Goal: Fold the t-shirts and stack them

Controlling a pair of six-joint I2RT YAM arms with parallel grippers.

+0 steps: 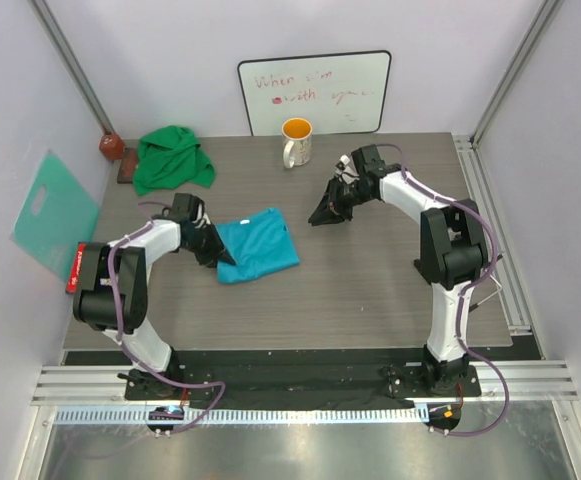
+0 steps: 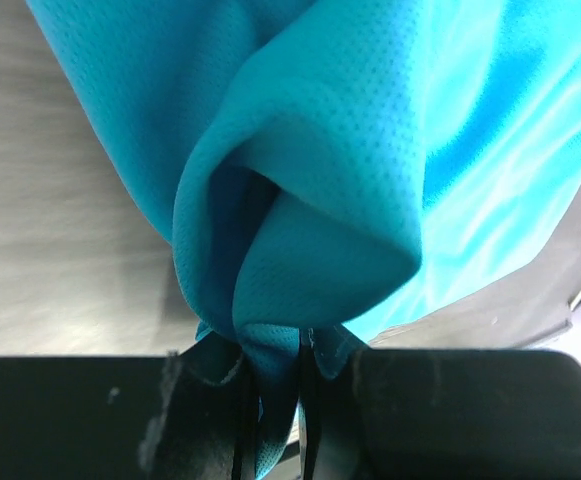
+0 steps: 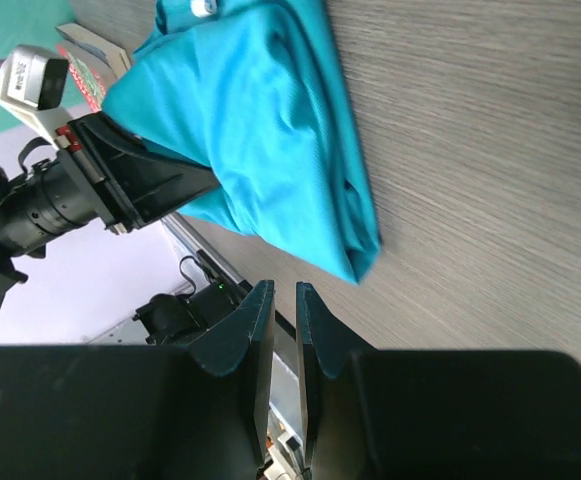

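Meanwhile, left jaws (image 2: 275, 400) pinched on the turquoise t-shirt (image 1: 258, 245), right jaws (image 3: 283, 330) nearly closed, empty; mug (image 1: 296, 142) contents unclear.

Whiteboard (image 1: 314, 92) writing is too faint to read in full — left tool (image 2: 278, 400) fingertips buried in turquoise t-shirt (image 2: 370, 150).

On my overhead feed the only writing I can make out is on the whiteboard (image 1: 314, 92) leaning against the back wall: faint red handwriting in two lines, the first starting with what looks like "When", the second holding what may be "with", the rest too pale for me to read. The red packet (image 1: 76, 266) at the bench's left edge carries print too small to read, and my wrist feeds show nothing legible.
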